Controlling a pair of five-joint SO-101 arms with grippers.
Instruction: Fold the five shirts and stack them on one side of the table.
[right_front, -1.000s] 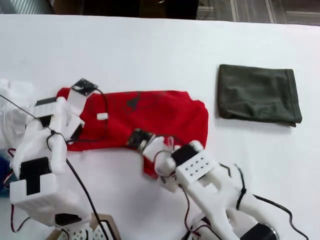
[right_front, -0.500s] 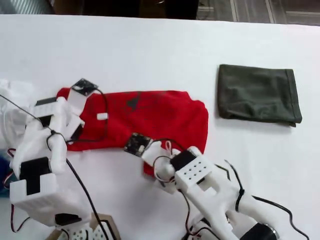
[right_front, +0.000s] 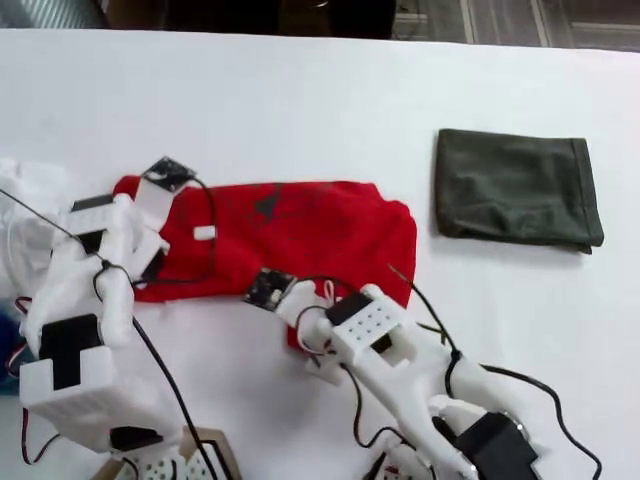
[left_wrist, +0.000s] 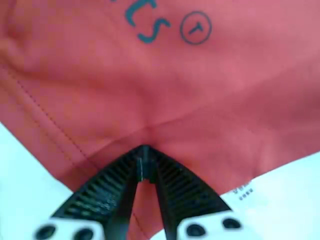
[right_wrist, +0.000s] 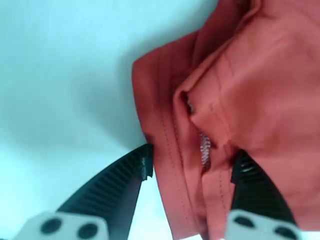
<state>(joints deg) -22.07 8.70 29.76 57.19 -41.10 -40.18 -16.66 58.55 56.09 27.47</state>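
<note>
**Red shirt** (right_front: 320, 225): lay across the middle of the table (right_front: 300, 90) as a long band, print side up. A small flap of it hung off the near edge under the right arm. Judged to be the garment being worked, with its fold not finished.

**Left gripper** (left_wrist: 144, 167): jaws together, the tips nipping a small ridge of red cloth near the shirt's left end. Creases ran out from the pinch. The likely purpose was to anchor or lift that end while the other arm worked.

**Right gripper** (right_wrist: 194, 162): jaws apart, set astride the bunched, stitched near edge of the red shirt. Cloth lay between the jaws but was not clamped. Judged to be placed ready to take that edge for folding over.

**Green shirt** (right_front: 515, 188): folded to a neat rectangle on the table's right side, near the red shirt's right end but not touching it. Judged to be the base of the stack, so kept off to one side.

**White cloth** (right_front: 25, 195): a heap at the table's left edge, partly behind the left arm. It was possibly shirts waiting their turn, but this could not be told.
</note>
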